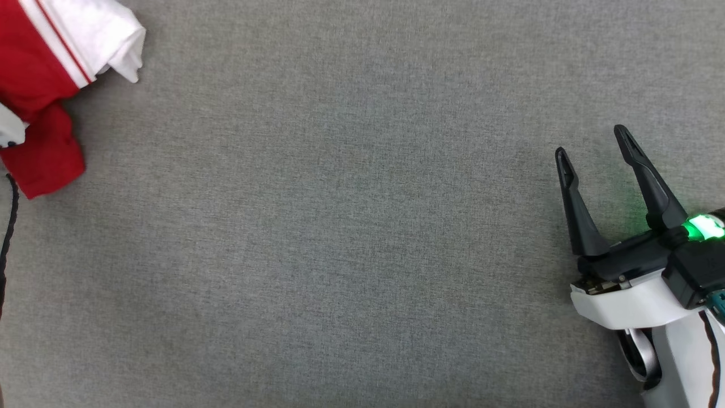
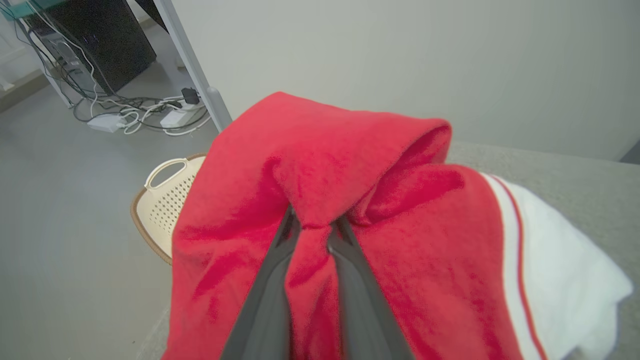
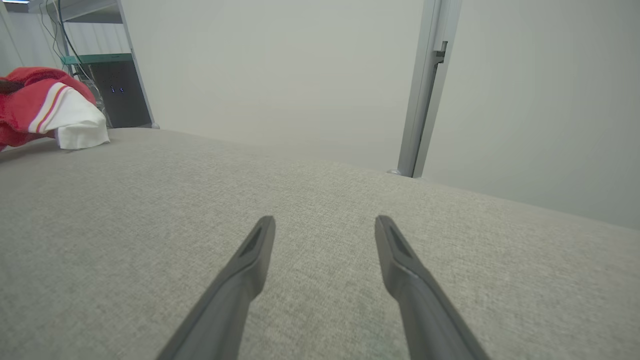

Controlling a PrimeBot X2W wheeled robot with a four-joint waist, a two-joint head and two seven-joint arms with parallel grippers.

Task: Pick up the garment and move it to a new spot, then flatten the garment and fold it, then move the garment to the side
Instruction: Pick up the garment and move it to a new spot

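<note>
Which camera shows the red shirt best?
Left wrist view: the garment is big and close, pinched by the left gripper. Head view catches part in a corner; right wrist view has it small and far.

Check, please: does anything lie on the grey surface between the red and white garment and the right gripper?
Nothing visible does: the grey surface between the garment and the open right gripper is bare.

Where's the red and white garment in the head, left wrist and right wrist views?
Head: garment in the upper left corner, cut off by the edge.
Left wrist: garment in the centre, its red part pinched by the left gripper.
Right wrist: garment at the upper left.
Shared landmark: grey table surface.
</note>
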